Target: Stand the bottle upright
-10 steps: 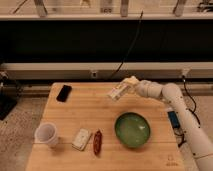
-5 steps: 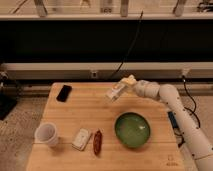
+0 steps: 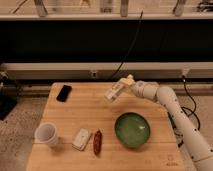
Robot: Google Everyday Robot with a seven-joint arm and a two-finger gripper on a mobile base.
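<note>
The bottle (image 3: pixel 114 93) is a slim whitish plastic bottle, held tilted above the far middle of the wooden table (image 3: pixel 75 112). Its lower end points down-left and its upper end sits in my gripper (image 3: pixel 126 84). The gripper is shut on the bottle's upper end, at the tip of the white arm (image 3: pixel 165 97) that reaches in from the right. The bottle is off the table surface.
A green bowl (image 3: pixel 132 129) sits at the right. A white cup (image 3: pixel 46 134) stands at the front left. A flat white block (image 3: pixel 81 139) and a reddish-brown oblong item (image 3: pixel 97 142) lie at the front middle. A black phone (image 3: pixel 64 93) lies at the far left.
The arm and the bottle have shifted slightly left; the bottle stays tilted in the gripper.
</note>
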